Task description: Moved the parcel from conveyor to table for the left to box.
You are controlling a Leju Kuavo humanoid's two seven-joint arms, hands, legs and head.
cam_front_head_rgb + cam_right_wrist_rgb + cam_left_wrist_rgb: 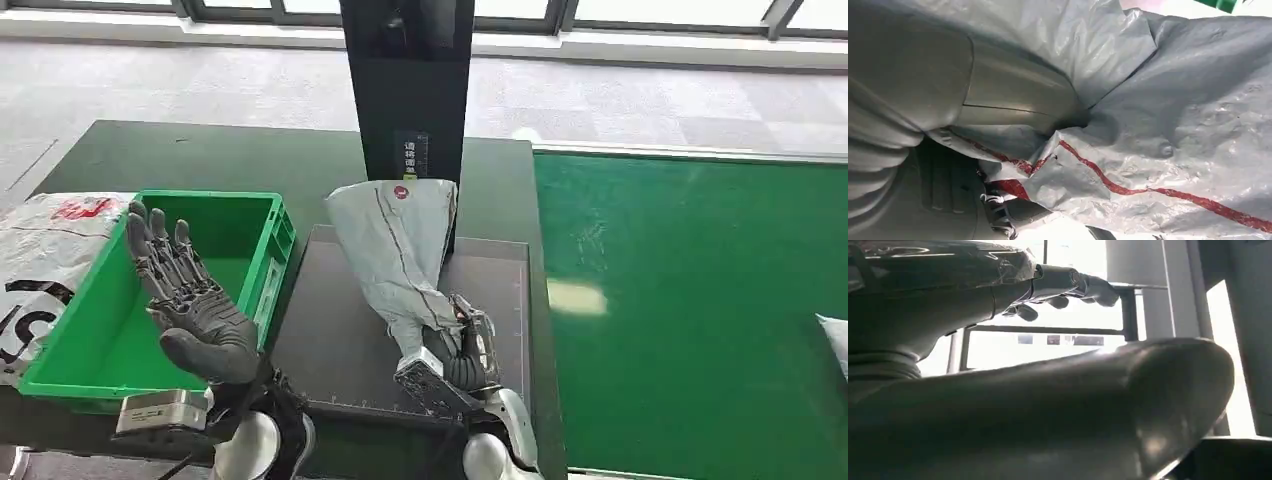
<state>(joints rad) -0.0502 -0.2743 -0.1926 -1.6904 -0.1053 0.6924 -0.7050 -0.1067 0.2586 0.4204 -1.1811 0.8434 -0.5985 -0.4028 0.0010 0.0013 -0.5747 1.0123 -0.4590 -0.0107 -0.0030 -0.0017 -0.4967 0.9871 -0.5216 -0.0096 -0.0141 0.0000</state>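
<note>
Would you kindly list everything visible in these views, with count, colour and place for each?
Parcel: one, grey bag with a red line, standing on the mat, held at its lower end by the right hand.
Mat: one, dark, on the table between crate and conveyor.
Crate: one, green, on the table left of the mat.
Sack: one, white with red and black print, left of the crate.
Post: one, black, behind the mat.
Table: one, dark green.
Conveyor: one, green belt, right of the table.
Second parcel: one, pale, at the conveyor's right edge.
Left hand: grey, holds nothing, fingers apart, over the crate.
Right hand: grey, grips the parcel.
</note>
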